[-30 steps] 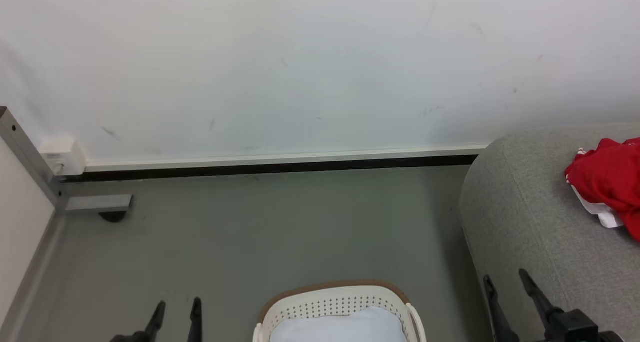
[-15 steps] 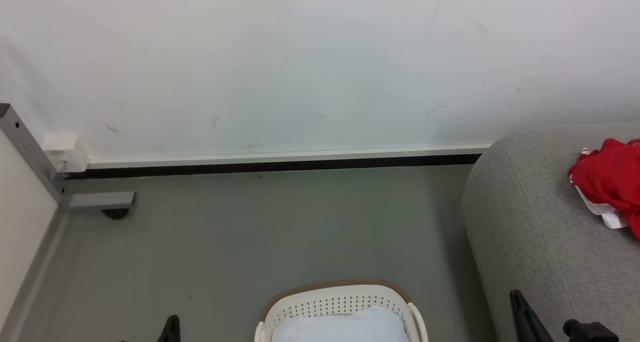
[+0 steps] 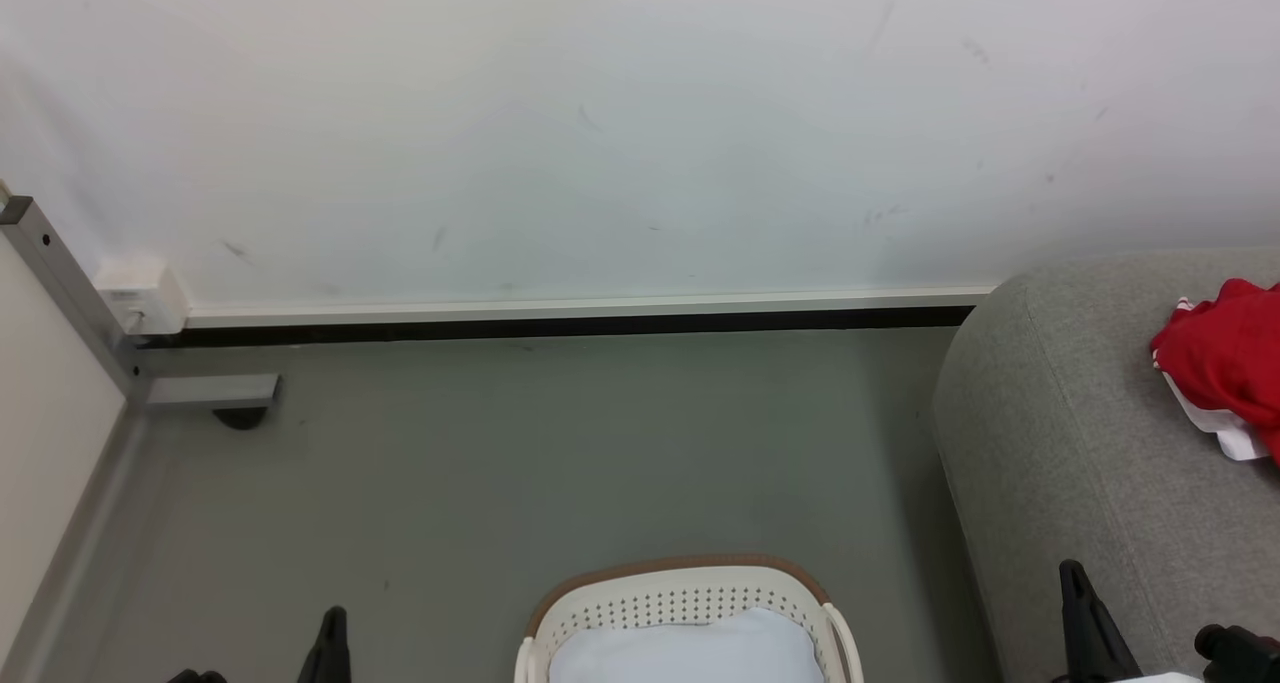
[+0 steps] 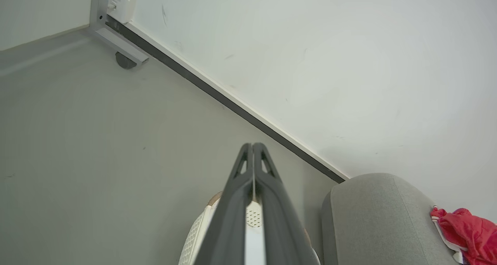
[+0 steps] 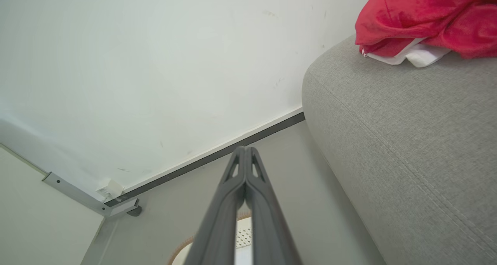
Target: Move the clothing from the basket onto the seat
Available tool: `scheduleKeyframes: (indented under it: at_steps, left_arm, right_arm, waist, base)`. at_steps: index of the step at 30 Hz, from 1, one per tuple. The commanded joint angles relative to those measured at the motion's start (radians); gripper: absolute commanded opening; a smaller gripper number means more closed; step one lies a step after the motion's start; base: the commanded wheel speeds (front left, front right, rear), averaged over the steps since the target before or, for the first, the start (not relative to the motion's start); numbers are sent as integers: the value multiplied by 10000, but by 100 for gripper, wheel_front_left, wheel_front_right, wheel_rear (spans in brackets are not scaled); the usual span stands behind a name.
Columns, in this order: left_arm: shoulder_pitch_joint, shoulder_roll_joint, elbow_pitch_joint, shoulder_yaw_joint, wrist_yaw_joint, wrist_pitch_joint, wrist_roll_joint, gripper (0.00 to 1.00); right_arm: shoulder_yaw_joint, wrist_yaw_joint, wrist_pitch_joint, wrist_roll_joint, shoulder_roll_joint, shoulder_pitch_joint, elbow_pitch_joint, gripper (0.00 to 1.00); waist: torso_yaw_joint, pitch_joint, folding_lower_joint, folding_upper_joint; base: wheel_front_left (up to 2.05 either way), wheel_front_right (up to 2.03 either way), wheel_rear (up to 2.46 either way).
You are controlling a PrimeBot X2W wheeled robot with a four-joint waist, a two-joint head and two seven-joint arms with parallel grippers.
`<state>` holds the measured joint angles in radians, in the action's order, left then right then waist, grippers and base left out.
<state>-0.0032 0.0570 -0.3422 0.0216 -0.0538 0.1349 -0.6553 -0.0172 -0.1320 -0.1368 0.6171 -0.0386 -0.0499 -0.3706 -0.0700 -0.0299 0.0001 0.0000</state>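
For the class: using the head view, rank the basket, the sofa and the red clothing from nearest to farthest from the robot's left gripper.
Measured from the left gripper, at the lower left:
1. basket, just to its right at the bottom edge.
2. sofa, further right, beyond the basket.
3. red clothing, lying on the sofa at the far right edge.

The grey floor [image 3: 560, 443] is carrying the basket [image 3: 690, 591], which is standing at the bottom edge of the head view, and the sofa [image 3: 1060, 433] is standing just to its right. A metal frame foot [image 3: 212, 391] is resting on the floor by the wall [image 3: 600, 113]. The red clothing [image 3: 1222, 358] is lying bunched on top of the sofa.
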Motion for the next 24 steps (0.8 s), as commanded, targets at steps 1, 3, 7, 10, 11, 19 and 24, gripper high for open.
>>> scheduleKeyframes:
  at_steps: [1, 3, 7, 10, 11, 19, 24]
  left_arm:
    - [-280, 44, 196, 75, -85, -111, -494, 0]
    - [-307, 41, 223, 103, -102, -188, -769, 0]
    - [-355, 35, 272, 157, -152, -331, -1331, 0]
    - [-397, 31, 305, 199, -184, -439, -1750, 0]
    - [-409, 30, 317, 211, -192, -473, -1869, 0]
    - [-499, 21, 411, 302, -274, -745, -2896, 0]
    - [-560, 14, 466, 359, -317, -900, -3487, 0]
  right_arm:
    - [106, 6, 118, 479, -85, -282, 221, 0]
    - [143, 6, 193, 779, -88, -291, 255, 0]
    - [216, 7, 339, 1362, -92, -317, 323, 0]
    - [273, 7, 447, 1790, -96, -338, 374, 0]
    - [291, 8, 482, 1925, -98, -344, 391, 0]
    - [431, 9, 754, 2979, -107, -399, 511, 0]
    - [507, 10, 910, 3596, -111, -424, 579, 0]
  waist:
    - [14, 6, 0, 0]
    - [29, 13, 0, 0]
    - [58, 27, 0, 0]
    - [79, 37, 0, 0]
    - [87, 41, 0, 0]
    - [144, 68, 0, 0]
    - [181, 85, 0, 0]
  base:
    - [0, 0, 0]
    - [0, 0, 0]
    - [0, 0, 0]
    - [0, 0, 0]
    - [0, 0, 0]
    - [0, 0, 0]
    - [0, 0, 0]
